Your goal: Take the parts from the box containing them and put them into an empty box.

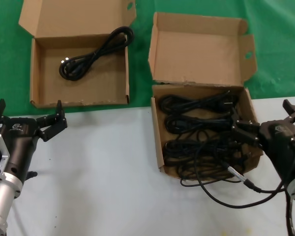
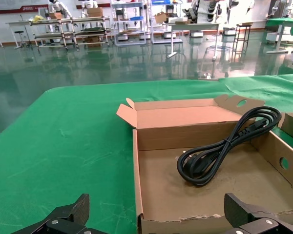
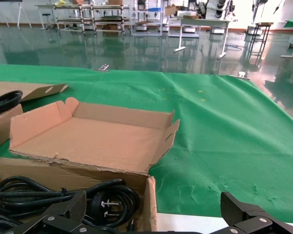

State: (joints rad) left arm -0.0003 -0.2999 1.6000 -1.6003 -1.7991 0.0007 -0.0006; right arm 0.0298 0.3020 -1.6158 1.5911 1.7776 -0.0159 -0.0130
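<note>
Several black power cords (image 1: 199, 137) lie bundled in the squarish box (image 1: 160, 147), to the left of the right gripper, with only its left fingertip reaching over them; one cord (image 1: 93, 54) already rests in the wider box (image 1: 78, 101), beyond the left gripper's tips.

Right gripper (image 1: 246, 129): poised at the near-right corner of the squarish box, fingers spread wide, nothing between them. In the right wrist view a looped bundle with bare plug prongs (image 3: 105, 202) sits at the lower left, by the left fingertip only.

Left gripper (image 1: 51, 123): parked over the white table (image 1: 103, 172), just short of the wider box's front wall, fingers spread, holding nothing.

Robot's own cable (image 1: 231, 189): trails across the table beside the squarish box, under the right arm; not stock.

Step in hand, as judged: picking the next bundle. Handling note: lower the fingers astride one loop's bunched middle, not a plug end, so that the whole coil lifts together. The cords overlap closely; a shallow, single-bundle pinch should avoid dragging neighbours out. Lift clear of the box wall before carrying across.
</note>
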